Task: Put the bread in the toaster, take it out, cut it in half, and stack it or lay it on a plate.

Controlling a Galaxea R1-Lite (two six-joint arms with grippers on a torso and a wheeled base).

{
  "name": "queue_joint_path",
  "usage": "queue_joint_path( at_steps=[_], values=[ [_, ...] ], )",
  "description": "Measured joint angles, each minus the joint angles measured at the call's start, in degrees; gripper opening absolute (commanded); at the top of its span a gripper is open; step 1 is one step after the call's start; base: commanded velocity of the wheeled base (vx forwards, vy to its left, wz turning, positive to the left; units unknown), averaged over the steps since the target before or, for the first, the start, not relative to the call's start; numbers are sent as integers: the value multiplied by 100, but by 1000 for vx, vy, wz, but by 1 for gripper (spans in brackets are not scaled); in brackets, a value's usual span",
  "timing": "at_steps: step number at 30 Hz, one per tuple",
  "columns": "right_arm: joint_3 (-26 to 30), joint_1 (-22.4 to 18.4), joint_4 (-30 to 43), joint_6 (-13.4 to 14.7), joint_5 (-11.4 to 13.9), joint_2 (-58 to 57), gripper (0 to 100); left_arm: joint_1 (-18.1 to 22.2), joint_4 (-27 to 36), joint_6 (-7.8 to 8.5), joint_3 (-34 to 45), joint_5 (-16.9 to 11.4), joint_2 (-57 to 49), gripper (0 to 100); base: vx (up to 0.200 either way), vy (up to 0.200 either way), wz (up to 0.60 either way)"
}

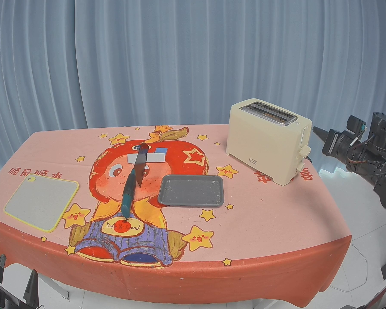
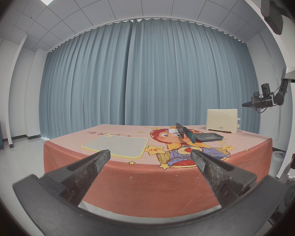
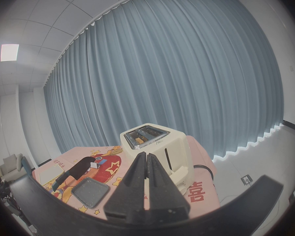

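1. Three risks, largest first. The toaster (image 1: 268, 140) stands toward the table's far right. If the bread snags in the slot during a pull, I judge the whole toaster could lift or slide.
2. The bread (image 3: 139, 140) sits low in one slot, with only a tan top edge showing. Fingertips may fail to reach it, or may crush it, unless the lever (image 1: 305, 150) raises it first.
3. The knife (image 1: 133, 177) stands propped at a slant, teal handle low and blade up, just beside the grey tray (image 1: 191, 190). An arm crossing toward the cutting board (image 1: 41, 201) could knock it over.
4. Right gripper (image 3: 147, 156): fingers pressed together, nothing between them. It is held in the air off the table's right side, a little above the toaster's top and pointing toward it. It will need to open before any grasp.
5. Left gripper (image 2: 149, 156): fingers spread wide, empty. It sits low in front of the table's near left corner, well apart from everything on the table.
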Motion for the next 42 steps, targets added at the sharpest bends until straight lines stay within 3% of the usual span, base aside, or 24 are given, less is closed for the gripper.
queue_joint_path(
  at_steps=[14,42],
  values=[
    [299,254,2,-10,-6,295,0,-2,1,-5,0,0,0,100,0,0,0],
    [328,94,-77,-89,-68,1124,0,-2,0,-5,0,0,0,100,0,0,0]
  ],
)
